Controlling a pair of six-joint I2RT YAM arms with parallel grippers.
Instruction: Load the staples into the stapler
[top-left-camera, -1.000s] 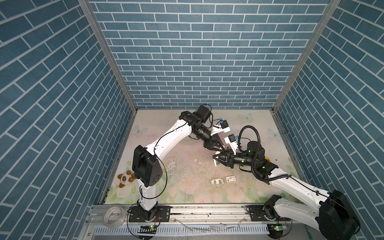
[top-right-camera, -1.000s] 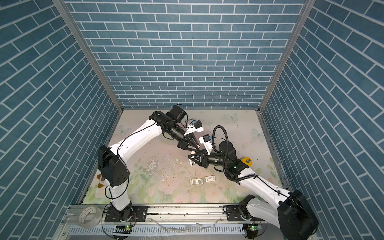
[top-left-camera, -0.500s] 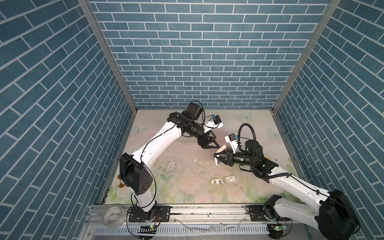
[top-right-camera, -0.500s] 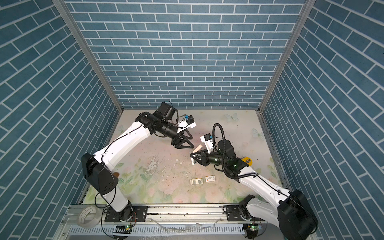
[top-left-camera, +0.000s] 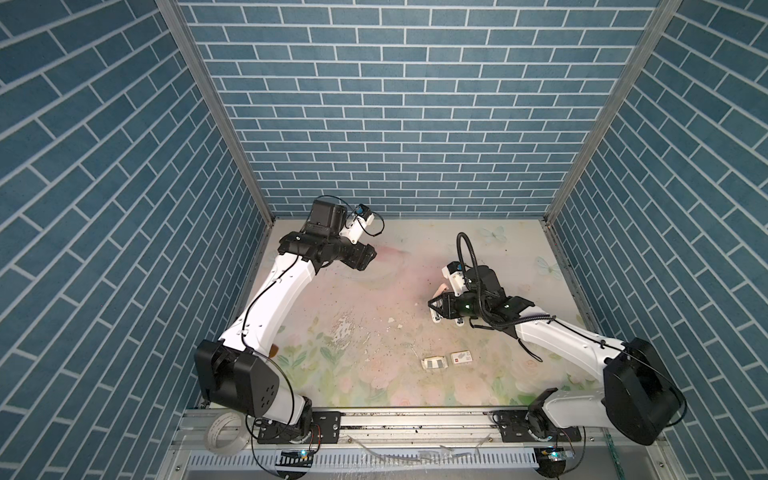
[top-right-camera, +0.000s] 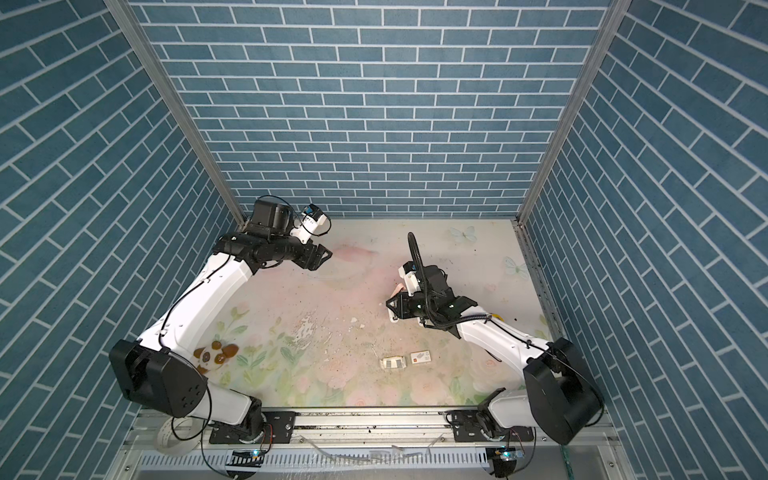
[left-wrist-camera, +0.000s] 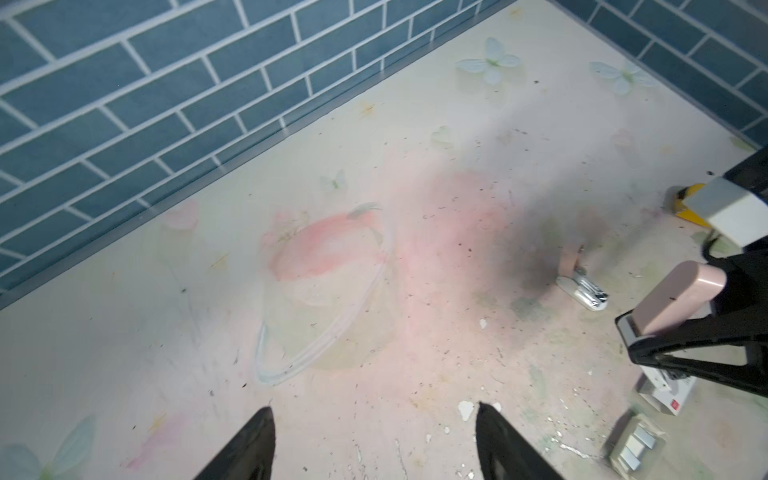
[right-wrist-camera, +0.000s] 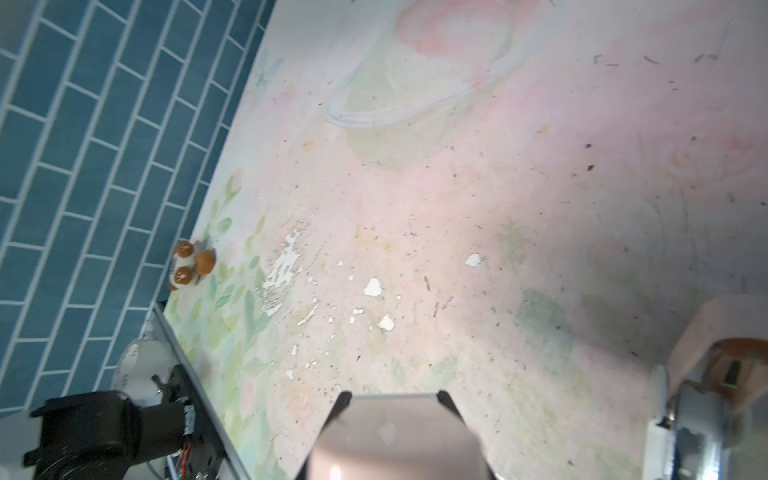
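**Change of state.** One second back, the left gripper (left-wrist-camera: 374, 436) is at the stapler (left-wrist-camera: 675, 299), nose to nose with the right gripper (top-left-camera: 436, 305). It has since pulled away toward the rear left of the table (top-left-camera: 395, 270). Its jaws have spread and are now released, with nothing between the fingertips in the left wrist view.

**Unchanged.** The right gripper remains clenched on the pink body of the stapler, well above the table surface right of centre. A chrome and pink part of the stapler projects on the far side of that gripper. How far the magazine stands open cannot be told.

**Location of supply.** The staples (left-wrist-camera: 636, 446) lie as silver strips in the white cardboard tray (left-wrist-camera: 621, 432), near the front edge of the table. They are well apart from both grippers. The white sleeve (left-wrist-camera: 673, 395) with the red mark sits just beside the tray.

**Consequence.** The two-arm work on the stapler appears complete. No strip is loaded or lifted yet. The freed left gripper is likely the one to fetch a strip while the right gripper presents the stapler.
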